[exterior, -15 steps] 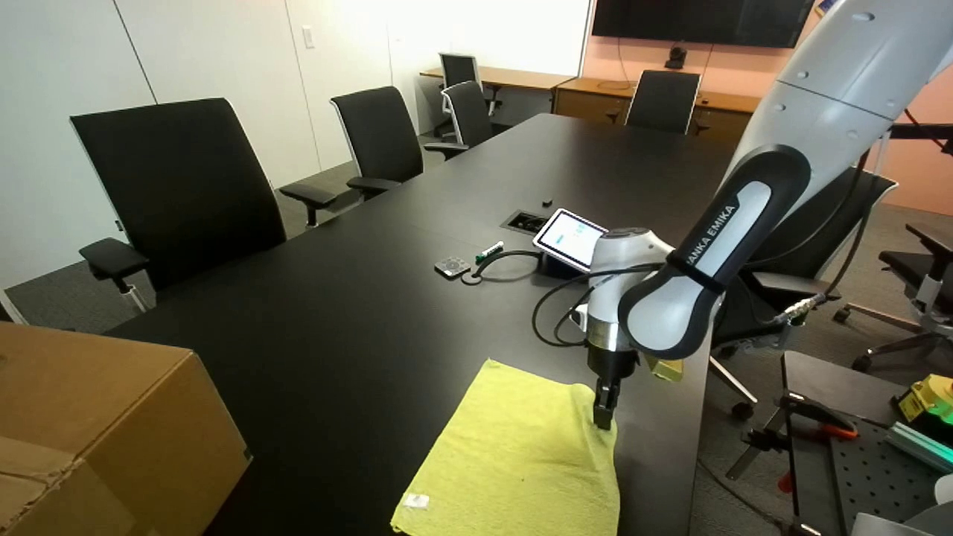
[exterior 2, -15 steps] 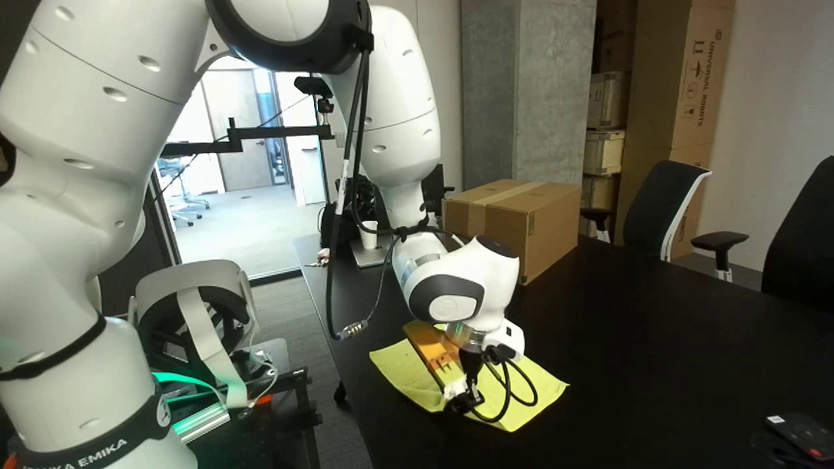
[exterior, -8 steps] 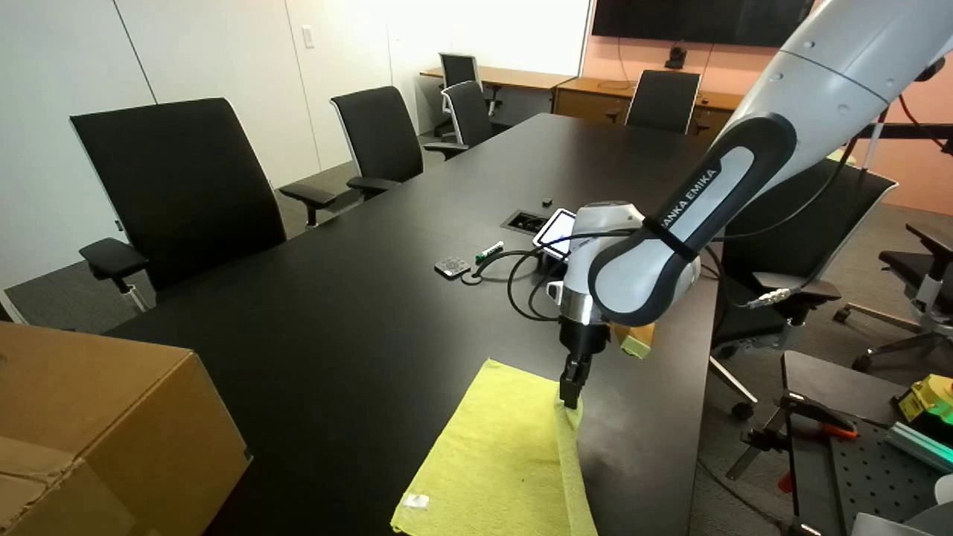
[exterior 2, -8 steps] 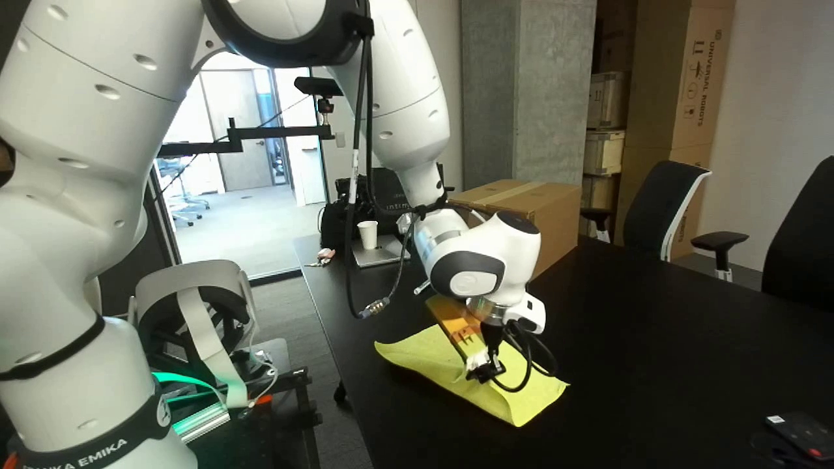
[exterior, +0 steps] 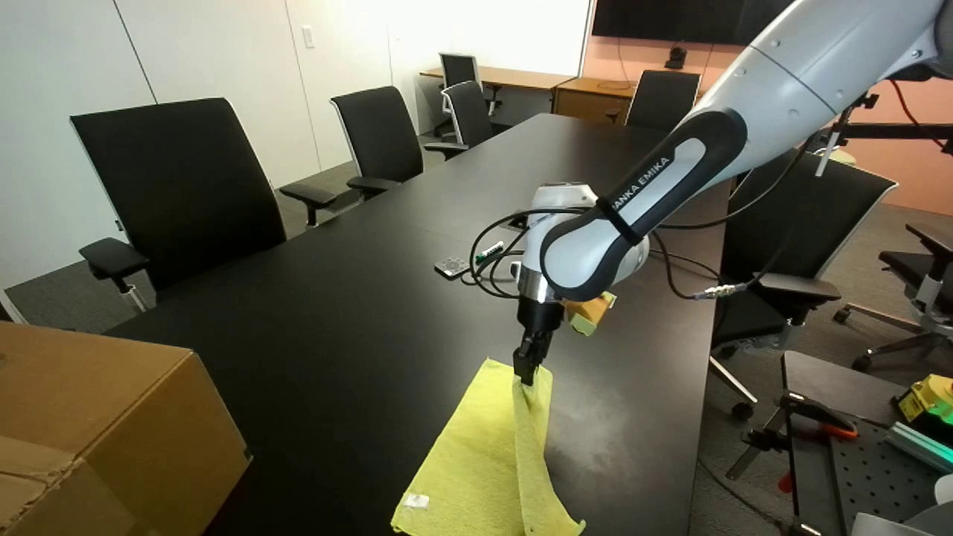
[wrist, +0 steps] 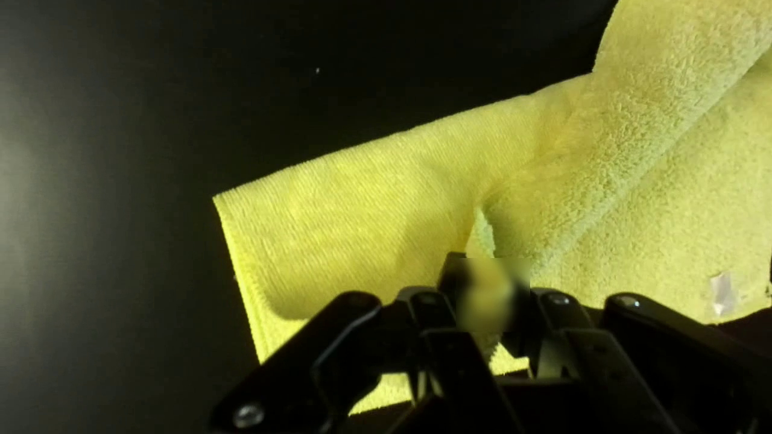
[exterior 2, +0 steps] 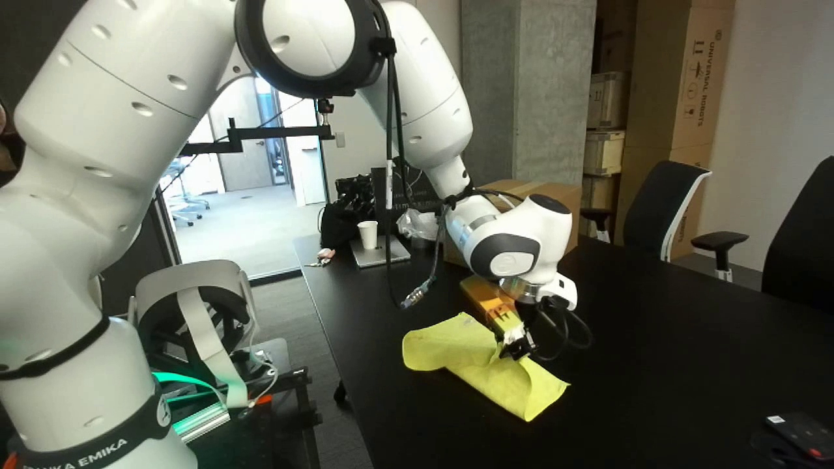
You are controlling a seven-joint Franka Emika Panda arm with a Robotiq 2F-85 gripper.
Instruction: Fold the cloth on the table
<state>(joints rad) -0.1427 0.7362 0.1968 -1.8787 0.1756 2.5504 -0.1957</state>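
Observation:
The yellow-green cloth [exterior: 469, 476] lies on the black table [exterior: 335, 357], its right side lifted and turned over toward the middle in this exterior view. It also shows in an exterior view [exterior 2: 495, 378], with one end curled, and in the wrist view [wrist: 374, 205]. My gripper [exterior: 526, 372] points down at the cloth's far end, low over the table, and is shut on a pinched edge of it. The gripper also shows in an exterior view [exterior 2: 516, 350]. In the wrist view, cloth stands between the fingertips [wrist: 487, 295], where the picture is blurred.
A cardboard box [exterior: 119, 439] stands left of the cloth. A marker [exterior: 489, 251] and a small flat device [exterior: 451, 267] lie beyond. A remote [exterior 2: 805, 435] and a white cup [exterior 2: 368, 234] are on the table. Office chairs [exterior: 179, 193] line the side.
My gripper has moved left and away in an exterior view, pulling the cloth's right edge inward. The cloth's right side is now turned over, and more table shows where it lay.

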